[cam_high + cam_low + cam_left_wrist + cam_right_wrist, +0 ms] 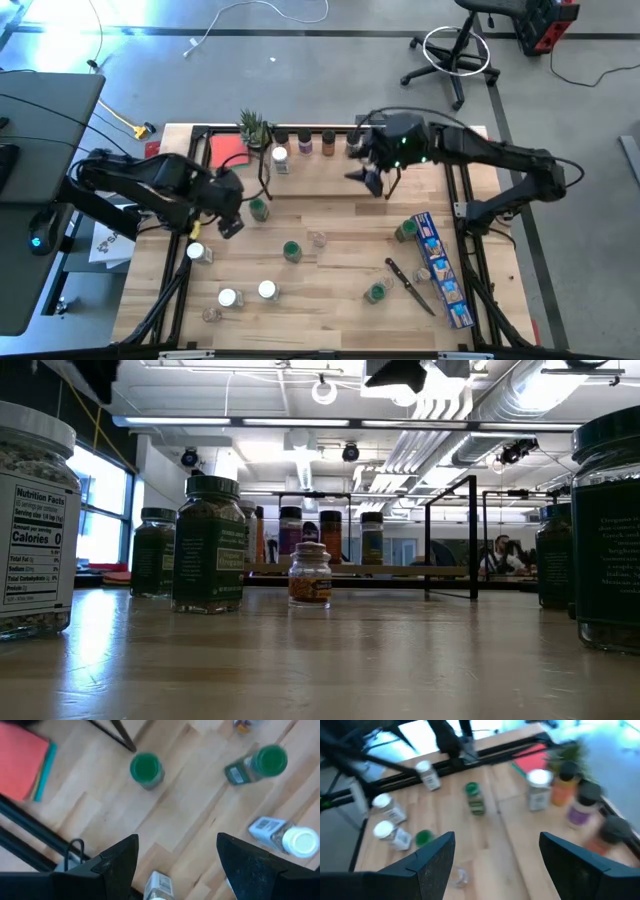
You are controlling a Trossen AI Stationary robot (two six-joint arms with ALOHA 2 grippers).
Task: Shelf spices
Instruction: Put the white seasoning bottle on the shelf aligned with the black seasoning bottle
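Note:
The shelf (316,153) stands at the table's far edge with several spices on it (304,141); a white-capped jar (280,158) stands there too, in front of the dark-capped ones. More spices stand or lie scattered on the table: green-capped ones (259,210) (291,250) (377,291) and white-capped ones (196,253) (266,290). My left gripper (228,222) hovers open over the table's left part, pointing steeply down, between the green jar (146,768) and a white-capped jar (157,887). My right gripper (370,180) hangs open in front of the shelf's right end, touching nothing.
A long blue box (441,270) and a black-handled utensil (410,285) lie at the right. A red pad (228,150) and a small plant (253,128) sit at the far left by the shelf. A black frame (470,250) edges the table.

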